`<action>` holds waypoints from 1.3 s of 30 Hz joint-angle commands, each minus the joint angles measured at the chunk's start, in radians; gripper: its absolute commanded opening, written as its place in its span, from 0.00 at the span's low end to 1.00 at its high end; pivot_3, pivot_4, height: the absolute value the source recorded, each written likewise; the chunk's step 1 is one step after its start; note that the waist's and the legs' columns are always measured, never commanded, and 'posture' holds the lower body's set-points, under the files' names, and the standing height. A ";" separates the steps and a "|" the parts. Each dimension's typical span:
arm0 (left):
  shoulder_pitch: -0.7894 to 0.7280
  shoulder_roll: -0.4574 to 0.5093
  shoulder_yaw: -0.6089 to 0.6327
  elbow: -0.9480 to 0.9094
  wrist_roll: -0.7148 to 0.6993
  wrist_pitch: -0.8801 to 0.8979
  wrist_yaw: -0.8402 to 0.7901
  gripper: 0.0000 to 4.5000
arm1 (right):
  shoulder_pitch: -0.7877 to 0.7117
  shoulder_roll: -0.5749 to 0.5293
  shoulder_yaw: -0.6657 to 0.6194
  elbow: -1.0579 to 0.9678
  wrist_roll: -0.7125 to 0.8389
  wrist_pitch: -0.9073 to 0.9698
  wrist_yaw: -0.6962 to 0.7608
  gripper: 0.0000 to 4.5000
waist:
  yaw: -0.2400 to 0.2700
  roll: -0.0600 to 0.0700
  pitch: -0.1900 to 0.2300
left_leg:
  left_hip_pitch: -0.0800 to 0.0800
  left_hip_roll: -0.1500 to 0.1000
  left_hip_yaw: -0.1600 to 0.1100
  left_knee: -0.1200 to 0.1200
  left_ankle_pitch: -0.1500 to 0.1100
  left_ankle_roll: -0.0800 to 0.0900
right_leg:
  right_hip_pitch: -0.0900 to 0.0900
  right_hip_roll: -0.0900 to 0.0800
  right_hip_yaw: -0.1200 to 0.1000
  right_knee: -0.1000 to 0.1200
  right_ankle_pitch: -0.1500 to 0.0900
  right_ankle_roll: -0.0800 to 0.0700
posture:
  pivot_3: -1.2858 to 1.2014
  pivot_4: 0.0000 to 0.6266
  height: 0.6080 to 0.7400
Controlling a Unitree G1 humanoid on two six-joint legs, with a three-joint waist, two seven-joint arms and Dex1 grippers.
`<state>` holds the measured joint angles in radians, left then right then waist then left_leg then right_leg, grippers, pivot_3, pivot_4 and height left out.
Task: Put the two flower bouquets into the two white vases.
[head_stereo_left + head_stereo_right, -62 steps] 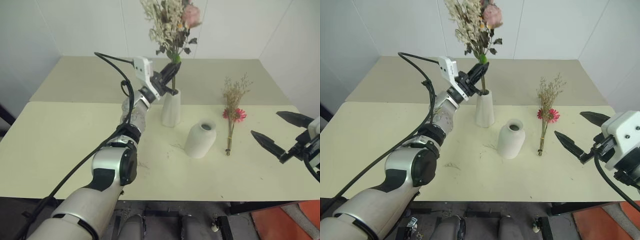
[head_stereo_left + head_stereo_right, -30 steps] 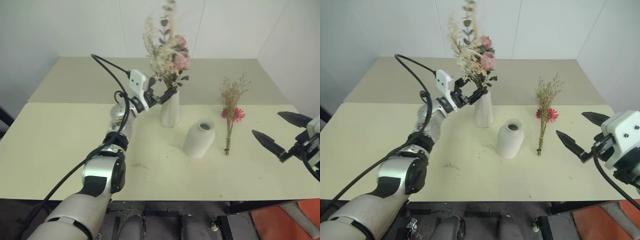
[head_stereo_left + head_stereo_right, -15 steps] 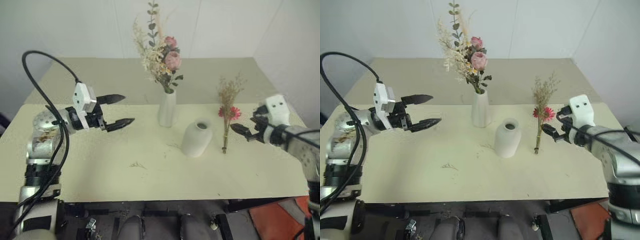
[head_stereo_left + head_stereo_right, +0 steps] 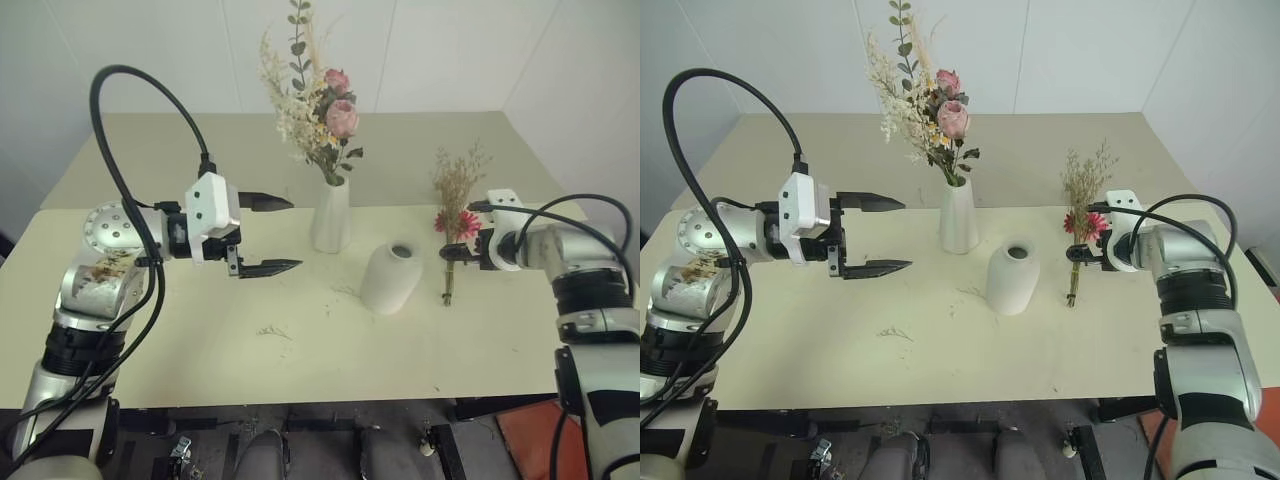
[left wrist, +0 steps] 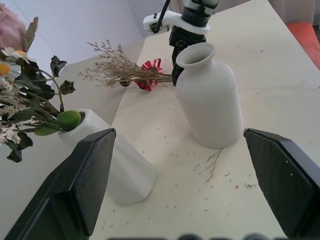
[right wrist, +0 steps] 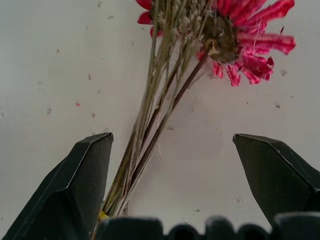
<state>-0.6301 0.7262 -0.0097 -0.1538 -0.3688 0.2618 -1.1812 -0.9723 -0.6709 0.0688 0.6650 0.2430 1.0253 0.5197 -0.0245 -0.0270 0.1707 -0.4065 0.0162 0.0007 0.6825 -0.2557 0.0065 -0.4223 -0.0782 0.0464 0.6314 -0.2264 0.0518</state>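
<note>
table (image 4: 180,340): cream top, seam running across behind | debris (image 4: 271,331): dried sprig bits scattered on top | walls (image 4: 150,50): white

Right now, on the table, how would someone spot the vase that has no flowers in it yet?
On the cream table, find the tall narrow vase holding the bushy bouquet. Just to its right and nearer the front edge stands the shorter vase. It is wider, rounded, and its mouth is empty.

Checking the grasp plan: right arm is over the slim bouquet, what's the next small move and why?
Probably lower the right gripper and close on the slim bouquet stems. Its jaws stand open astride the stems, which lie flat on the table; the shorter vase stands empty.
</note>
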 commanded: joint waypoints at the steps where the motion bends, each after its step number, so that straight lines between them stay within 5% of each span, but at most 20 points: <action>1: 0.000 -0.011 -0.005 -0.029 0.002 -0.011 0.024 1.00 | -0.068 0.011 0.006 0.068 -0.044 -0.069 0.029 0.87 | -0.002 0.000 0.000 | 0.000 0.000 0.000 0.000 0.000 0.000 | 0.000 0.000 0.000 0.000 0.000 0.000 | 0.52 0.24 1.00; 12: 0.041 -0.026 -0.006 -0.037 0.001 -0.009 0.044 1.00 | -0.134 0.047 0.009 0.211 -0.119 -0.138 0.053 0.02 | -0.016 0.000 0.000 | 0.000 0.000 0.000 0.000 0.000 0.000 | 0.000 0.000 0.000 0.001 0.000 0.000 | 0.52 0.24 1.00; 20: 0.027 -0.029 -0.014 -0.014 0.014 -0.026 0.038 1.00 | -0.114 0.010 -0.055 0.120 -0.147 -0.185 -0.034 0.01 | -0.015 0.000 0.000 | 0.000 0.000 0.000 -0.001 0.000 0.000 | 0.000 0.000 0.000 0.002 0.000 0.000 | 0.52 0.24 1.00; 26: 0.003 -0.021 0.000 -0.006 0.001 -0.024 0.029 1.00 | 0.098 0.030 -0.366 -0.494 -0.064 -0.367 -0.227 0.01 | -0.009 0.001 0.000 | -0.003 0.000 0.000 -0.002 0.000 0.000 | -0.003 -0.001 0.000 0.002 0.000 0.000 | 0.52 0.24 1.00; 31: -0.035 -0.022 0.050 0.016 -0.085 0.006 -0.003 1.00 | 0.253 0.122 -0.629 -0.989 0.351 -0.269 -0.116 0.01 | -0.001 0.001 0.000 | -0.002 0.001 -0.001 -0.001 0.000 0.000 | -0.002 0.000 0.000 0.002 0.000 0.000 | 0.52 0.24 1.00; 36: -0.058 0.018 0.048 0.059 -0.080 -0.004 -0.046 1.00 | 0.309 0.249 -0.621 -1.228 0.644 -0.277 -0.159 0.01 | -0.009 0.001 0.000 | 0.003 0.001 -0.001 -0.001 0.000 0.000 | 0.001 0.001 0.001 0.001 0.000 0.000 | 0.52 0.24 1.00; 39: -0.063 0.030 0.042 0.082 -0.063 -0.014 -0.056 1.00 | 0.360 0.327 -0.530 -1.275 0.626 -0.342 -0.186 0.01 | -0.014 0.001 0.000 | 0.004 0.001 -0.001 -0.001 0.000 0.000 | 0.002 0.001 0.001 0.002 0.000 0.000 | 0.52 0.24 1.00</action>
<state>-0.6682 0.7436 0.0196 -0.0669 -0.4316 0.2639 -1.2303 -0.6211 -0.3546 -0.4892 -0.5786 0.8663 0.7279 0.3522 -0.0384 -0.0257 0.1702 -0.4023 0.0170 0.0000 0.6819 -0.2551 0.0066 -0.4212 -0.0773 0.0476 0.6334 -0.2262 0.0514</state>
